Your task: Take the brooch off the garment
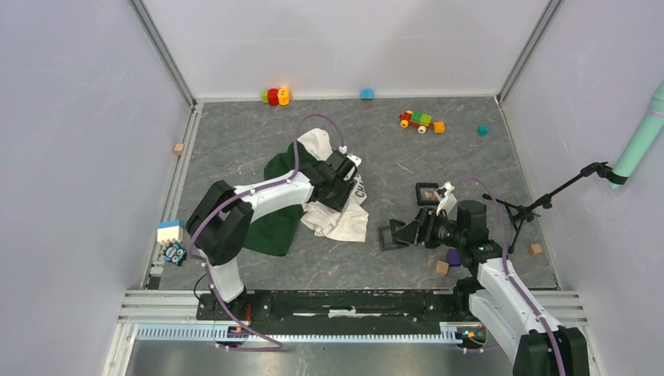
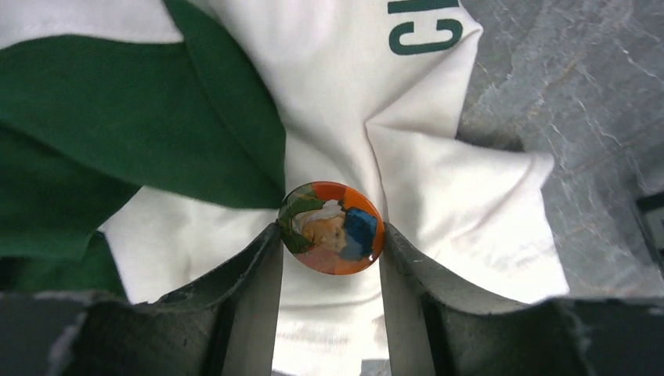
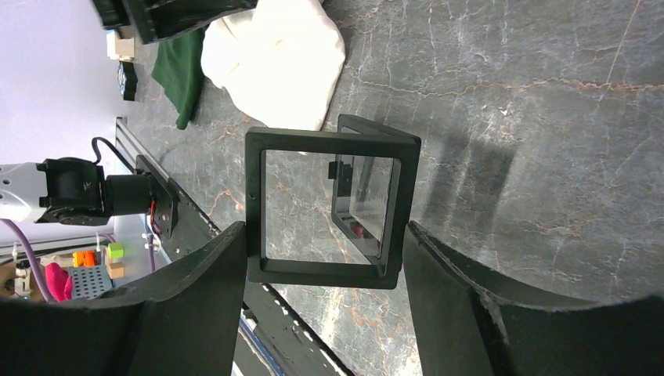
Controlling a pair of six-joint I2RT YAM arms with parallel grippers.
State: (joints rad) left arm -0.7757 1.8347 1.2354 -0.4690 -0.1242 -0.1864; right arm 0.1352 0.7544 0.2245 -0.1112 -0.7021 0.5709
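Observation:
The garment (image 1: pixel 333 215) lies crumpled at mid table, dark green on the left and cream-white on the right, with green lettering (image 2: pixel 427 31). In the left wrist view its white cloth (image 2: pixel 329 102) gathers in folds toward the brooch (image 2: pixel 331 227), a small round orange pin with a painted picture. My left gripper (image 2: pixel 331 233) is shut on the brooch, with a fingertip against each side; from above it (image 1: pixel 341 174) hovers over the shirt. I cannot tell whether the pin is still in the cloth. My right gripper (image 3: pixel 325 235) is shut on a black square display frame (image 3: pixel 329 204) with clear panels, right of the shirt (image 1: pixel 399 233).
A second small framed case (image 1: pixel 427 193) lies behind the right gripper. Toys sit along the back: a red-yellow piece (image 1: pixel 276 95), a toy car (image 1: pixel 421 121), and blue (image 1: pixel 366 93) and teal (image 1: pixel 482 130) bits. Tan cubes (image 1: pixel 442 268) (image 1: pixel 535 248) (image 1: pixel 179 147), a purple piece (image 1: pixel 453 256) and a black stand (image 1: pixel 548 200) are also there.

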